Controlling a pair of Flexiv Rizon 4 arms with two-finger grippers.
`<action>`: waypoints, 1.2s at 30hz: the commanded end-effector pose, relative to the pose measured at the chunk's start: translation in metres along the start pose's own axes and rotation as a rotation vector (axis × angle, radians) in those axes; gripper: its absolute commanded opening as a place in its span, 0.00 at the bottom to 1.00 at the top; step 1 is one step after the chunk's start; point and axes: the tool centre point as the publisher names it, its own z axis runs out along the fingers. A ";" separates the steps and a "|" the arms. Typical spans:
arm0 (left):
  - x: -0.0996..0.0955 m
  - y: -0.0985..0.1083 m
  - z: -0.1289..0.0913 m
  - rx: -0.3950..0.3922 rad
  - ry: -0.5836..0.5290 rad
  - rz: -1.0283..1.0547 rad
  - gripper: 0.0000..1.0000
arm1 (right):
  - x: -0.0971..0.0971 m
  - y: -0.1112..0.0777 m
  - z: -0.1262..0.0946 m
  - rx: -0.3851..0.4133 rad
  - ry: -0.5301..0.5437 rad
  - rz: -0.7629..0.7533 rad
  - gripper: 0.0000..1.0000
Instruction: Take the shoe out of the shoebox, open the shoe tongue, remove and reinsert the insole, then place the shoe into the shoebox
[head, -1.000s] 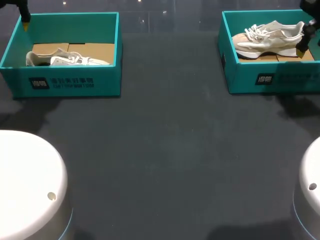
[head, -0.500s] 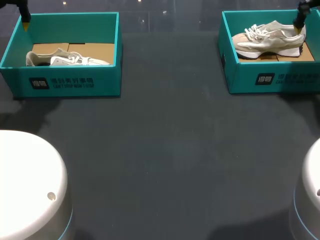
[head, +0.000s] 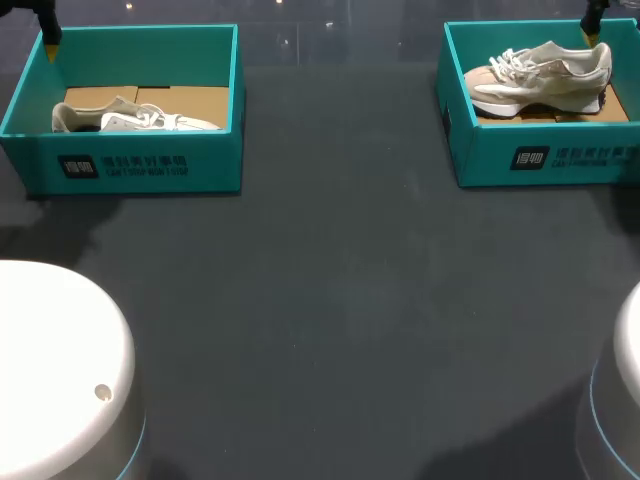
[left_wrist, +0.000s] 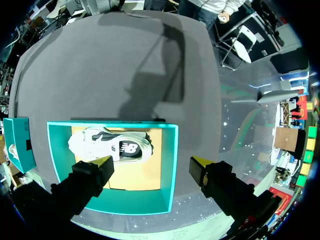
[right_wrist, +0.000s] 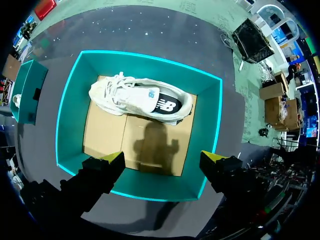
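teal shoebox (right_wrist: 214, 125) hems white sneaker (right_wrist: 142, 97); right gripper (right_wrist: 162, 157) splayed, empty, over its rim; left gripper (left_wrist: 151, 161) splayed astride second shoebox (left_wrist: 170, 165).

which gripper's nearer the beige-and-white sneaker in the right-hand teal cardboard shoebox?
Right. The right gripper hangs open above the rim of the teal cardboard shoebox holding the beige-and-white sneaker. The left gripper is across the table, open over the other teal shoebox.
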 end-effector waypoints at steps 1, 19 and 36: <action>0.000 -0.001 0.000 -0.002 0.001 0.000 1.00 | -0.010 0.031 0.012 0.124 -0.001 0.040 1.00; 0.000 -0.001 0.000 -0.002 0.001 0.000 1.00 | -0.039 0.066 0.052 0.147 -0.058 0.214 1.00; 0.000 -0.001 0.000 -0.002 0.001 0.000 1.00 | -0.045 0.071 0.094 0.169 -0.054 0.271 1.00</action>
